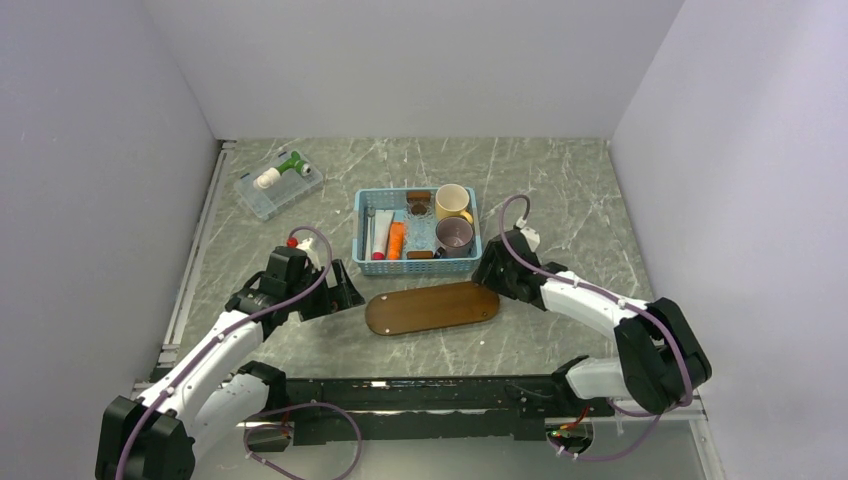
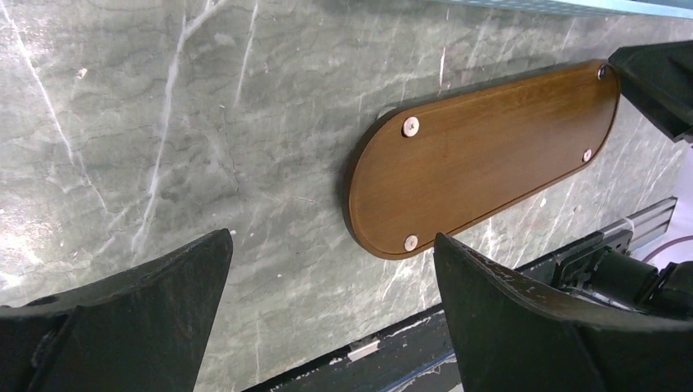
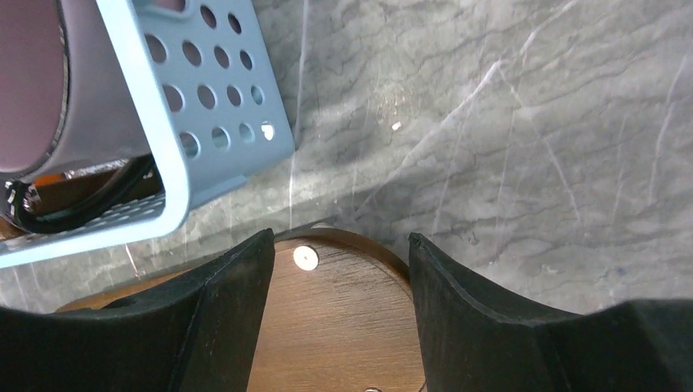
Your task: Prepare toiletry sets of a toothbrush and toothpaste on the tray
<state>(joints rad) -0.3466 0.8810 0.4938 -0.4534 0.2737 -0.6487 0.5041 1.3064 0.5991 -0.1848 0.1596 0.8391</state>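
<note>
The dark-brown wooden tray [image 1: 432,307] lies bare on the table in front of the light-blue basket [image 1: 417,262]. The orange toothpaste [image 1: 397,240] lies in the basket's left half. Beside it lie a white tube with a red cap [image 1: 382,234] and a thin pale stick that looks like the toothbrush [image 1: 368,236]. My left gripper [image 1: 345,290] is open and empty just left of the tray; the tray shows in the left wrist view [image 2: 482,155]. My right gripper [image 1: 490,275] is open over the tray's right end [image 3: 343,327], its fingers [image 3: 221,318] on either side of the end.
The basket also holds a yellow cup [image 1: 452,202], a purple cup [image 1: 455,236] and small brown items [image 1: 419,197]. Its corner [image 3: 163,163] is close to my right gripper. A clear plastic box [image 1: 279,183] with a green and white item stands at the back left. Walls enclose three sides.
</note>
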